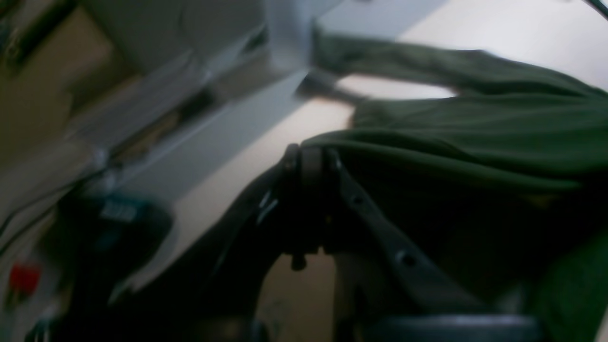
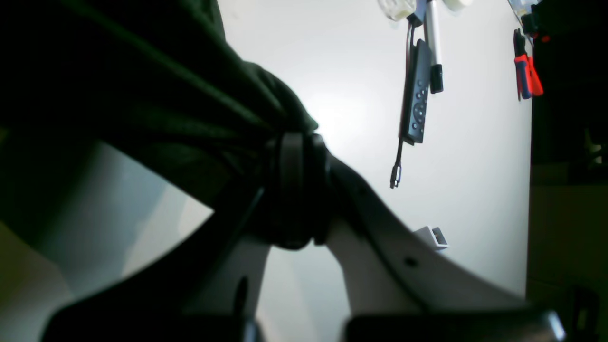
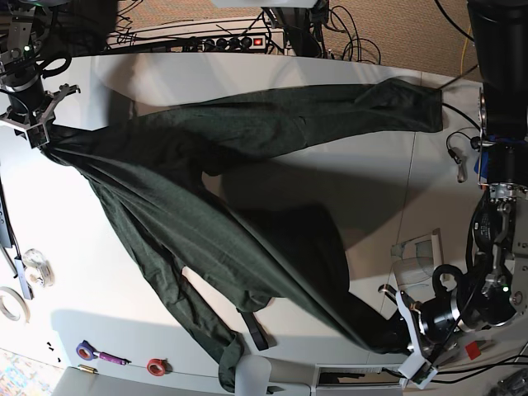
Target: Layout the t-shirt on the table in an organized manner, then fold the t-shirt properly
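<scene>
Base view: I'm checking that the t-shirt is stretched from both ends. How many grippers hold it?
2. The right gripper pinches the t-shirt at the view's upper left; the left gripper pinches it at the lower right. Both are shut on fabric; no other gripper shows.

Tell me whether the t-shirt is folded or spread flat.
Neither yet: the t-shirt hangs stretched diagonally between the right gripper and the left gripper, both shut on it, bunched in long creases.
</scene>
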Controlling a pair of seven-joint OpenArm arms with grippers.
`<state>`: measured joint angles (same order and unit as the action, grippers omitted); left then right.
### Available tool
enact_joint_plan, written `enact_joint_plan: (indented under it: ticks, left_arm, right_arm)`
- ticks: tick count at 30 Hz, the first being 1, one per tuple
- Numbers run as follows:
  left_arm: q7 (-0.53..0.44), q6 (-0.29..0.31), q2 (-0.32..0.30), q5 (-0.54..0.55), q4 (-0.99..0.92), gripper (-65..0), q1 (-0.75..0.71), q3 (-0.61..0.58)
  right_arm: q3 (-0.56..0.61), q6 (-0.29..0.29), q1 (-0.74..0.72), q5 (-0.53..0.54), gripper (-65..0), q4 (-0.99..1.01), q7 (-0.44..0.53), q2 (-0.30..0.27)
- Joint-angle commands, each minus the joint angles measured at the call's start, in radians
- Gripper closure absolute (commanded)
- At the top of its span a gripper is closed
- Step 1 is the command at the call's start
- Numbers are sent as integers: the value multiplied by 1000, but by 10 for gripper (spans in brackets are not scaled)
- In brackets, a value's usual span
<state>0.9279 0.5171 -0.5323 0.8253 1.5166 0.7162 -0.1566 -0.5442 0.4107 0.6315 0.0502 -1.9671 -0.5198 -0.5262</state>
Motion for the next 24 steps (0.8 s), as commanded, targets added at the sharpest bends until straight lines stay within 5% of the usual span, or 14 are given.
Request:
enact_joint_plan:
  ticks: [1,6,11,24]
  left_arm:
    - [0,18,-14,47,35,0,36,9]
    - [246,115,-23,278,167,0,-10,9]
    - [285,131,-69,320,227,0,-196,9]
    - [267,100,-100,-103,215,0,-584,9]
  right_arm:
    - [-11,-19,0,-5,0,-14,15,-16]
    - [-11,-19,0,-5,0,-14,14,-14]
    - [-11,-19,0,-5,0,-14,12,-14]
    - [-11,-18,0,-5,0,-14,10,-14]
